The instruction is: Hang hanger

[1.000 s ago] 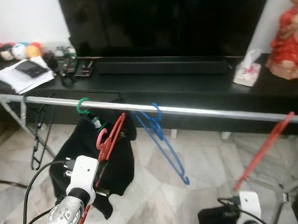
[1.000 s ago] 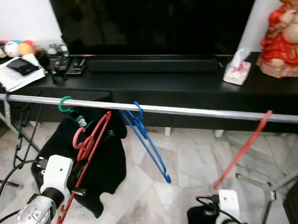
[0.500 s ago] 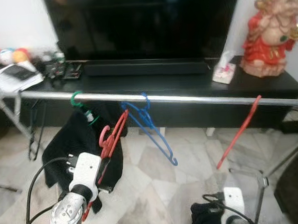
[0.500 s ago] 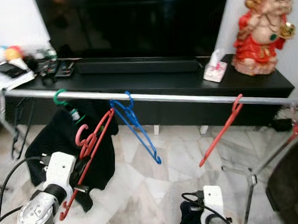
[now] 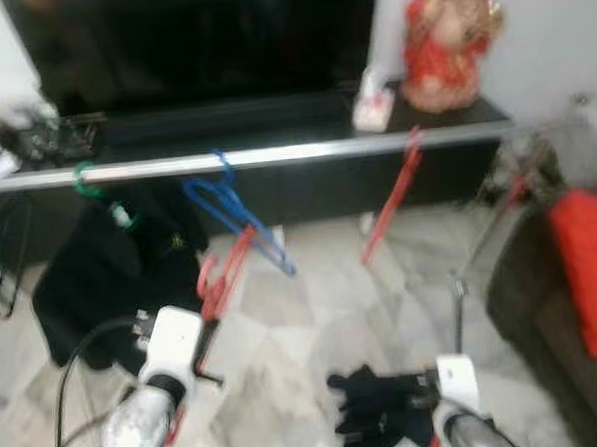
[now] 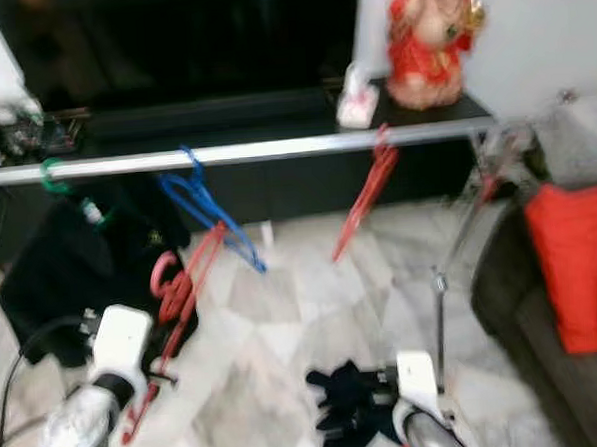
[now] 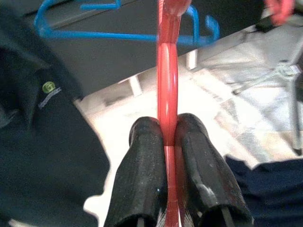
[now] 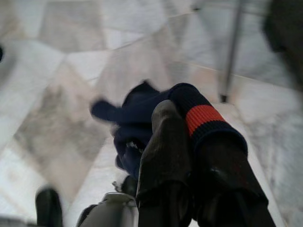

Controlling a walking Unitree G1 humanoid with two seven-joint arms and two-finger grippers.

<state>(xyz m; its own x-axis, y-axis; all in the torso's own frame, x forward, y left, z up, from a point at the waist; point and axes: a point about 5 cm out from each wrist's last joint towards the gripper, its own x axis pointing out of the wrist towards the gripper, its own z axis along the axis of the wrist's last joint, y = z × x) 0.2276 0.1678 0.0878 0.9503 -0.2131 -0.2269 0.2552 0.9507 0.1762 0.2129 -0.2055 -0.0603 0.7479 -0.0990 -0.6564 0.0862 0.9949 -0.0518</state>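
Your left gripper (image 7: 169,142) is squeezed tight on the red hanger (image 7: 167,80), low down and well below the silver rail (image 5: 275,155). Your right gripper (image 8: 189,142) is closed on a dark blue garment (image 8: 142,123) with a red band, down near the floor.

What could go wrong: the head views are blurry, so you may be turning. If you reach up now, the hook (image 5: 207,278) could miss the rail and poke the blue hanger (image 5: 233,212) or the black shirt (image 5: 91,274) hanging just beside it. The hanger is thin, smooth plastic (it looks slippery), and you only pinch a narrow bar, so it could twist or slide between the fingers. It could also tangle with the blue hanger, which is skinny and bent the same way.

The rail is a round, shiny metal pipe, so a hook may slide along it. Another red hanger (image 5: 392,194) hangs further right and tilts. The shirt is soft and floppy. The floor (image 5: 313,313) is hard, glossy stone, so a dropped hanger would bounce or skid.
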